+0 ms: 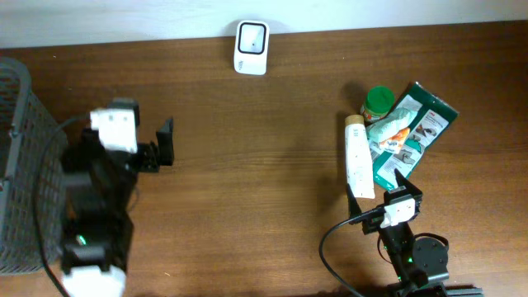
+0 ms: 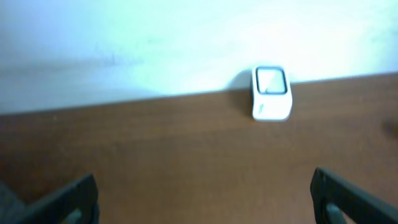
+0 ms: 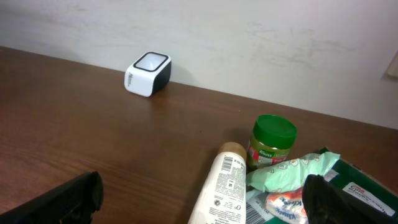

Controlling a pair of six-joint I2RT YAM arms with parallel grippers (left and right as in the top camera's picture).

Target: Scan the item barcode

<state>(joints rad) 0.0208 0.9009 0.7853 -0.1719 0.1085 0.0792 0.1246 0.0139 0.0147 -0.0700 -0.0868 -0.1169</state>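
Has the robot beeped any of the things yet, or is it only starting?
Only starting, it looks like. Done: nothing. The white bottle, green-lidded jar and green packets lie piled by the right arm. In hand: nothing. The left fingers and right fingers are open and empty. Left: pick up an item and show its barcode to the white scanner by the wall.

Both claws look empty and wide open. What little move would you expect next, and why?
Probably the left gripper should draw back toward the near edge of the table. It is open and holds nothing, and the bottle lies nearest the right one, while the scanner stands far off with nothing presented to it.
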